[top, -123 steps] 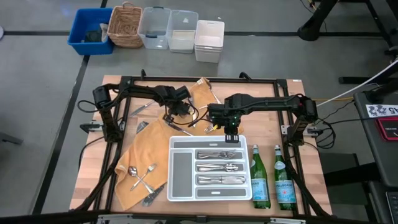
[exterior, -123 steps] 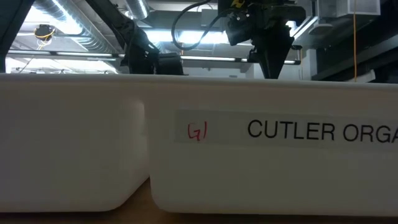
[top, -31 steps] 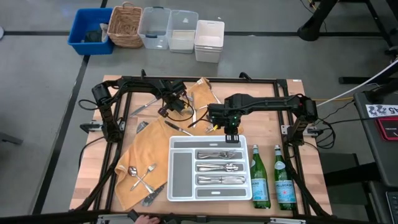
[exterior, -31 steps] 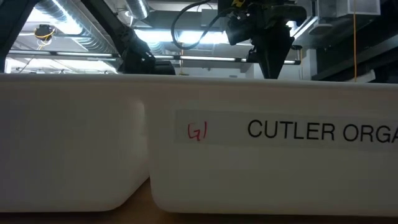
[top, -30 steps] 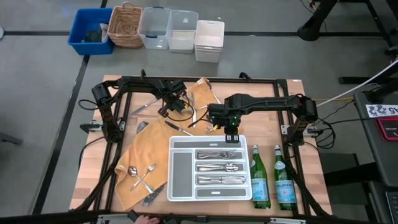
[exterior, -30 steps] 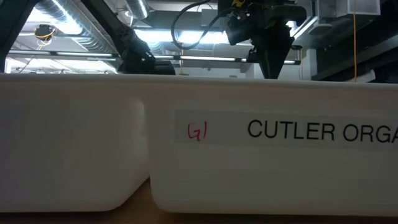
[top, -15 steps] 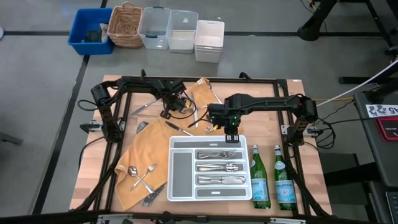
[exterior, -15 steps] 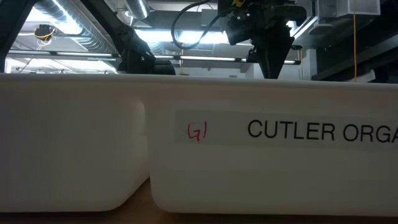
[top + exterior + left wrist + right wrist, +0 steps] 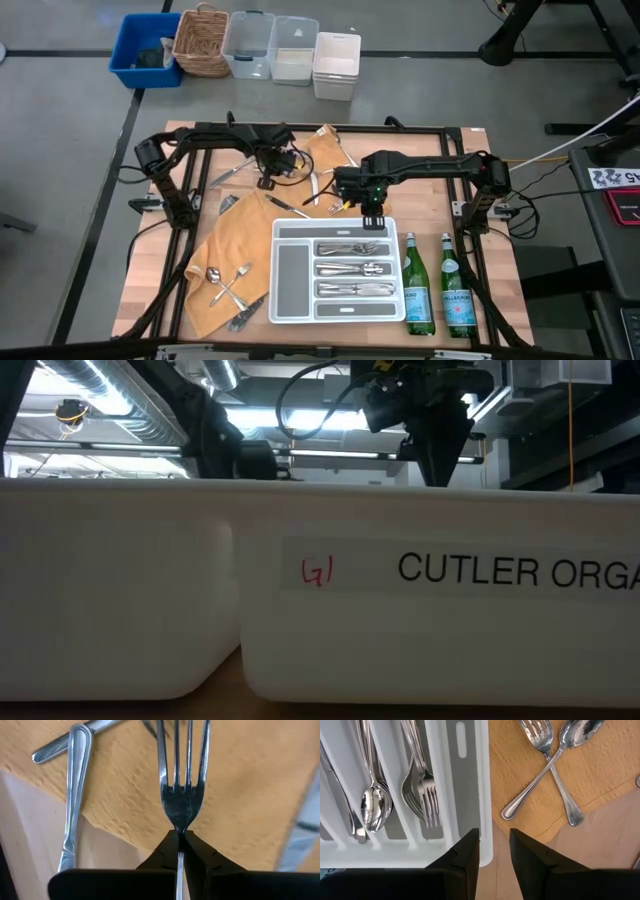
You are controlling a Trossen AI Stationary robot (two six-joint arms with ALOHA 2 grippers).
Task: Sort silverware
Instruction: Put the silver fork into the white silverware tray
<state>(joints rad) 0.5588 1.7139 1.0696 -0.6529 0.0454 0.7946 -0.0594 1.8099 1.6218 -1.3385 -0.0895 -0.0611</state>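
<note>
Wooden table [image 9: 495, 275], orange cloth [image 9: 235, 245]; left gripper [image 9: 180, 840] clamped on fork [image 9: 182, 785]; right gripper [image 9: 494, 842] apart.

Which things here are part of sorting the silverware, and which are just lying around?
Part of the job:
- fork pinched in the left gripper
- loose silverware on the cloth
- sorted silverware
- tray
- right gripper, open

Lying about:
- two green bottles
- bins and basket on the floor

Two dark arms, looped cables, likely black.
</note>
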